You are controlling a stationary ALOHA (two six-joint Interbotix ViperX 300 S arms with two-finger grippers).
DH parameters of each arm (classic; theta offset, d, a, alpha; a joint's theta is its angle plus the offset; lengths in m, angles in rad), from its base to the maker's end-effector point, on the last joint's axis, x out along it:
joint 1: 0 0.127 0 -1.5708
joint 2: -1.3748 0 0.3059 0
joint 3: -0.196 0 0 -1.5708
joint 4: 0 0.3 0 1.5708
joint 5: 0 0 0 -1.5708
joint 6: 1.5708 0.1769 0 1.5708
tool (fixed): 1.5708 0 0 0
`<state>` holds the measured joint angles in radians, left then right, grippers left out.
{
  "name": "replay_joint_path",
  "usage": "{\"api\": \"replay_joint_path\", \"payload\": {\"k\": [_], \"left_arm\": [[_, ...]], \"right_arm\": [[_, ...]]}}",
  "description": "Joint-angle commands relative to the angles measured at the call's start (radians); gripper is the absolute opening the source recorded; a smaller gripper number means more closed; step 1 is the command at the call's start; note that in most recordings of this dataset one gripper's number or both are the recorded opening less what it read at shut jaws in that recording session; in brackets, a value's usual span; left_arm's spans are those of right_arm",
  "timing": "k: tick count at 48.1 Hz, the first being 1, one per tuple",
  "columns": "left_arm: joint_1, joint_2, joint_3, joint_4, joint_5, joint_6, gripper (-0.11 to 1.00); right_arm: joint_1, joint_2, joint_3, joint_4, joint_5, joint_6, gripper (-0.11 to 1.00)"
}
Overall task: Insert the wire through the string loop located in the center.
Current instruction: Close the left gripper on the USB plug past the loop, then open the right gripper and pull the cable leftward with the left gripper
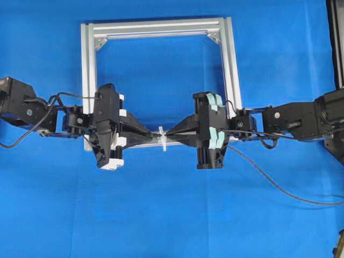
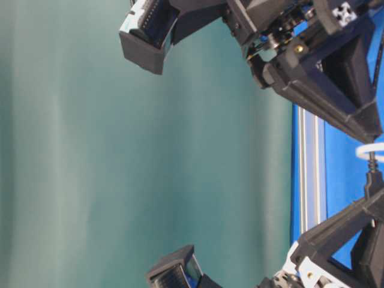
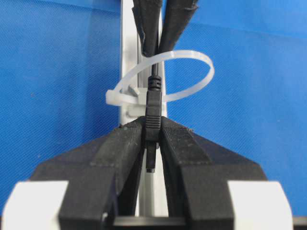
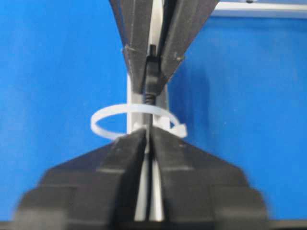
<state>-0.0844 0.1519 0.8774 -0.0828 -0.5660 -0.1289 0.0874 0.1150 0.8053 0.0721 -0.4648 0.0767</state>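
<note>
The white string loop [image 1: 162,138] stands upright on the near bar of the silver frame [image 1: 156,27], between both grippers. In the left wrist view the loop [image 3: 192,55] rings the wire, and my left gripper [image 3: 152,125] is shut on the wire's black plug [image 3: 152,112], whose tip pokes back between the fingers. Across the loop [image 4: 108,115], my right gripper [image 4: 148,134] pinches the thin wire [image 4: 149,98] just behind the loop. The overhead view shows the left gripper [image 1: 155,137] and the right gripper [image 1: 171,134] tip to tip at the loop.
The wire's slack [image 1: 279,188] trails from under the right arm across the blue cloth to the right edge. Frame bars [image 1: 88,80] run behind both wrists. A dark object [image 1: 336,43] stands at the far right edge.
</note>
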Motion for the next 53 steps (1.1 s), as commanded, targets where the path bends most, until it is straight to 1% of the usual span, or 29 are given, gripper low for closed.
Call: {"api": "replay_joint_path", "payload": {"k": [1, 4, 11, 13, 15, 17, 20, 27, 45, 53], "left_arm": [[0.011, -0.014, -0.009, -0.003, -0.005, -0.002, 0.08], [0.011, -0.014, -0.009, -0.003, -0.005, 0.0, 0.08], [0.012, -0.014, -0.009, -0.003, -0.005, 0.0, 0.08], [0.012, -0.015, -0.009, -0.003, -0.005, 0.0, 0.08], [0.012, -0.015, -0.008, -0.003, -0.005, 0.0, 0.08], [0.012, -0.017, -0.006, -0.003, -0.005, 0.0, 0.08], [0.012, -0.023, -0.002, -0.003, -0.003, 0.0, 0.08], [0.011, -0.061, 0.038, -0.003, 0.009, 0.0, 0.08], [-0.025, -0.252, 0.27, -0.003, 0.011, 0.0, 0.08], [-0.041, -0.333, 0.354, -0.002, 0.011, -0.002, 0.08]], "right_arm": [[0.008, -0.012, -0.008, -0.005, -0.002, 0.0, 0.16], [0.009, -0.012, -0.008, -0.003, -0.002, 0.002, 0.32], [0.011, -0.012, -0.008, -0.003, 0.003, 0.002, 0.77], [0.011, -0.012, -0.008, -0.003, 0.005, 0.002, 0.87], [0.011, -0.012, -0.008, -0.003, 0.005, 0.002, 0.94], [0.011, -0.012, -0.008, -0.003, 0.005, 0.002, 0.95], [0.011, -0.012, -0.008, -0.003, 0.005, 0.002, 0.93], [0.012, -0.014, -0.008, -0.003, 0.011, 0.002, 0.95], [0.012, -0.025, -0.002, -0.003, 0.031, 0.002, 0.95], [0.012, -0.026, -0.002, -0.003, 0.031, 0.002, 0.95]]}}
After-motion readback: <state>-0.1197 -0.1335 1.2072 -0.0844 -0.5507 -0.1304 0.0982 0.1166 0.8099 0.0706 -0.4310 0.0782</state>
